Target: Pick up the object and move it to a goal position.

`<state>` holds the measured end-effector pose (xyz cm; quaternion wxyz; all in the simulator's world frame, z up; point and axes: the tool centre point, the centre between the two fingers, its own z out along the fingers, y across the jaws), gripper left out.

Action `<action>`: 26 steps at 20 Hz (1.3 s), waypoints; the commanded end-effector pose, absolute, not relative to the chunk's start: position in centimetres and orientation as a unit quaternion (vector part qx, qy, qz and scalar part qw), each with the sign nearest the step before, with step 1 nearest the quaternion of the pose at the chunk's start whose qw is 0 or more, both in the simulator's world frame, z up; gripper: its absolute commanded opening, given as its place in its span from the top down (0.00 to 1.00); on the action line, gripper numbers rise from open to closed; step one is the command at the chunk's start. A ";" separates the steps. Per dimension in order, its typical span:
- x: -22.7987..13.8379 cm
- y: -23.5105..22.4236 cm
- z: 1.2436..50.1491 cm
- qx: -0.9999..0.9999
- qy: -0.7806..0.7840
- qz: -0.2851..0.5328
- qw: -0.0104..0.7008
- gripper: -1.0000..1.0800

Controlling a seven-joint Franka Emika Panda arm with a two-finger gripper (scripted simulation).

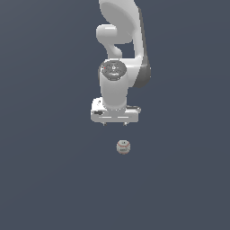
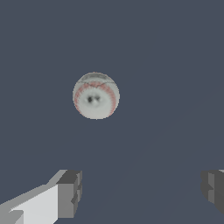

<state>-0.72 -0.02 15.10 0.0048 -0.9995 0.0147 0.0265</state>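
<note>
The object is a small off-white ball (image 1: 123,147) with faint reddish seams and a dark mark, resting on the flat dark grey floor. It also shows in the wrist view (image 2: 96,96), ahead of the fingers and off to one side of the gap. My gripper (image 1: 115,123) hangs above the floor, a short way from the ball and slightly to the exterior view's left of it. In the wrist view the gripper (image 2: 141,190) is open, with one finger (image 2: 70,192) and the other finger (image 2: 213,187) wide apart and nothing between them.
The white arm (image 1: 117,54) rises behind the gripper to the top of the exterior view. The plain dark grey floor (image 1: 45,179) spreads all around. No goal marker shows in either view.
</note>
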 end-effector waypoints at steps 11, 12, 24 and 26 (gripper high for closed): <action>0.1 2.7 15.5 -1.000 -0.022 0.015 0.010 0.04; 0.1 2.7 15.6 -1.000 -0.022 0.014 0.010 0.04; 0.5 2.7 15.1 -0.998 -0.064 0.014 0.008 0.04; 0.7 2.8 15.0 -0.997 -0.081 0.014 0.008 0.04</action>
